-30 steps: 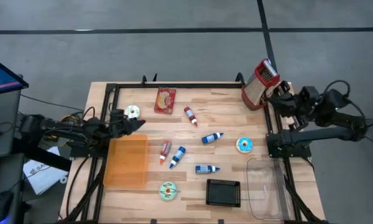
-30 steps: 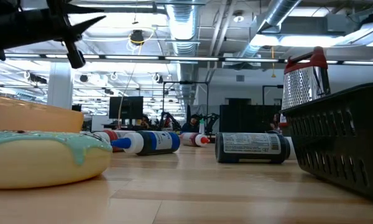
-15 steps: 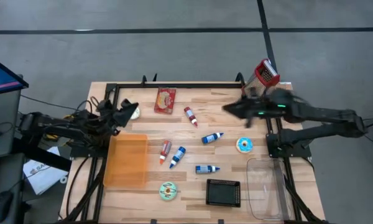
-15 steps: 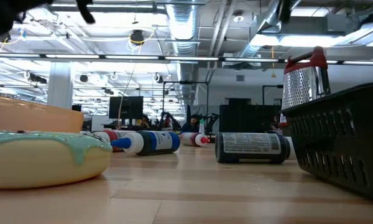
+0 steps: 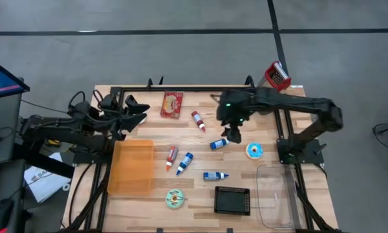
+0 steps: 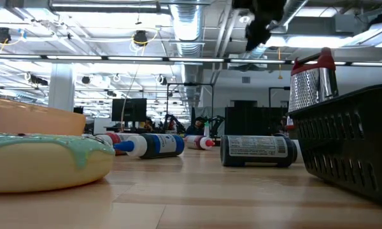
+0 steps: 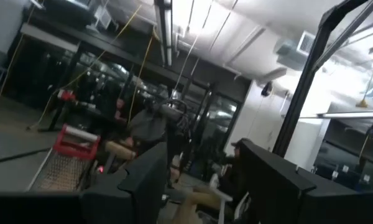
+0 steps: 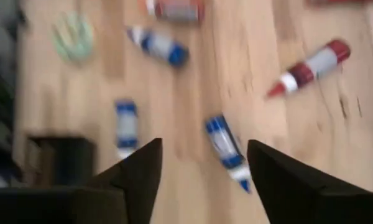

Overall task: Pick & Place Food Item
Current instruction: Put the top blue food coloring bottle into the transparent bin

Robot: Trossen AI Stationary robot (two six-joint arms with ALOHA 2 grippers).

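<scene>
I am the two arms at this wooden counter (image 5: 233, 103). My right jaws (image 5: 233, 134) hang over the middle of the counter, pointing down, and they stand apart with nothing between them; right under them lies a blue bottle with a white tip (image 5: 220, 143), which in my right wrist view sits between my two dark fingers (image 8: 286, 180) without touching either. My left jaws (image 5: 137, 111) are raised at the counter's left rear, above the corner of the orange tray (image 5: 130, 168), and they too stand apart and hold nothing. The food things lie loose on the counter: a blue-iced donut with sprinkles (image 5: 254, 151) just right of the blue bottle, a green-iced donut (image 5: 175, 199) near the front, left of the black basket (image 5: 232, 200), and a red packet (image 5: 172, 104) at the rear. A red bottle (image 5: 198, 120) lies beside the packet, another red bottle (image 5: 172, 156) and a blue one (image 5: 185, 162) lie side by side near the tray, and one more blue bottle (image 5: 215, 176) lies above the basket. A clear tub (image 5: 277, 195) sits at the front right, and a metal grater with a red handle (image 5: 277, 76) stands at the rear right corner.
</scene>
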